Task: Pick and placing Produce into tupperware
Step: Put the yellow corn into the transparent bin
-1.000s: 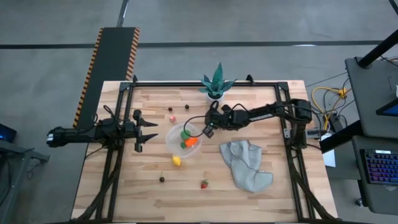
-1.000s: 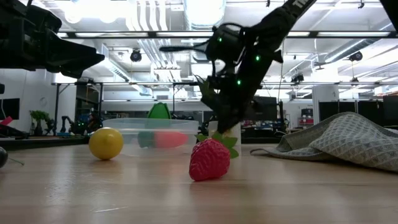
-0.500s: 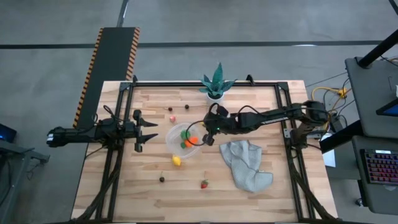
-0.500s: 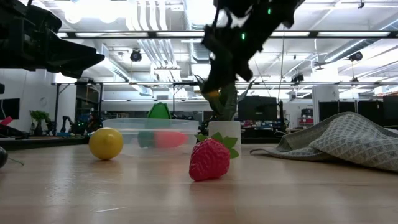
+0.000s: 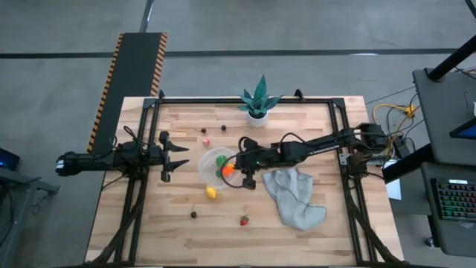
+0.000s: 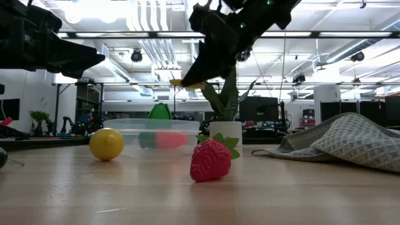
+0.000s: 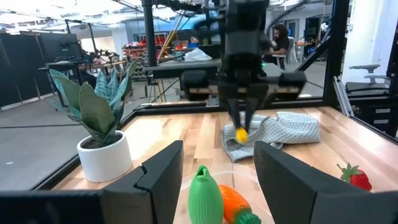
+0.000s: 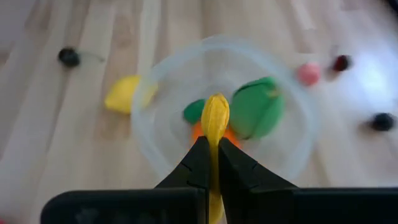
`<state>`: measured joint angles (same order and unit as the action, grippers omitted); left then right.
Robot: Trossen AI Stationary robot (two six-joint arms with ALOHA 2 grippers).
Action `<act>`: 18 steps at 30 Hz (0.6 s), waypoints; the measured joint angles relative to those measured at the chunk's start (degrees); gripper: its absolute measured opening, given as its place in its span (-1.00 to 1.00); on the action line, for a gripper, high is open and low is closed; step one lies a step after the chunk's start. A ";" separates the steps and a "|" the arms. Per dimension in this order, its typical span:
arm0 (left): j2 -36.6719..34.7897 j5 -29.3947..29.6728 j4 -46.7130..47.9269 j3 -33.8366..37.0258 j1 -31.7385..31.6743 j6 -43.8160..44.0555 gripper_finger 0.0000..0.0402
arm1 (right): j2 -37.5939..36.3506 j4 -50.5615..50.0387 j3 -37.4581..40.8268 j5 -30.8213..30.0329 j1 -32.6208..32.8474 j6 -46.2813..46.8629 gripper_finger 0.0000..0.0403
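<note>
From above: right gripper [image 5: 242, 168] reaching across to the rim of the tupperware [image 5: 207, 165], which sits mid-table beside the grey cloth [image 5: 295, 196]; left gripper [image 5: 175, 158] parked at the table's left edge, fingers parted and empty. At table height: a small yellow piece [image 6: 177, 82] carried high, its kind hard to make out. Left wrist: same piece dangling over a green item [image 7: 204, 194] and an orange item [image 7: 230, 203]. Right wrist: fingers pinched on the yellow piece, bowl directly below. Best lowered nearer the centre before release, probably, to avoid a bounce out.
</note>
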<state>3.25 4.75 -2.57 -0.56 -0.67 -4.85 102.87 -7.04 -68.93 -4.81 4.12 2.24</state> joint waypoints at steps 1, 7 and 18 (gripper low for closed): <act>0.00 -0.02 0.02 0.00 0.00 0.01 -0.09 | 0.68 0.29 -0.02 0.70 0.00 -0.59 -0.95; 0.00 -0.01 0.01 -0.01 0.00 0.01 -0.09 | 3.24 0.46 -1.24 2.53 0.00 -5.17 -0.95; 0.04 0.00 0.00 -0.01 0.01 0.01 -0.09 | 4.13 0.47 -1.77 3.71 0.00 -15.26 -0.95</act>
<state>3.29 4.75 -2.57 -0.57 -0.65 -4.84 107.00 -6.57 -70.70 -1.09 4.12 -13.03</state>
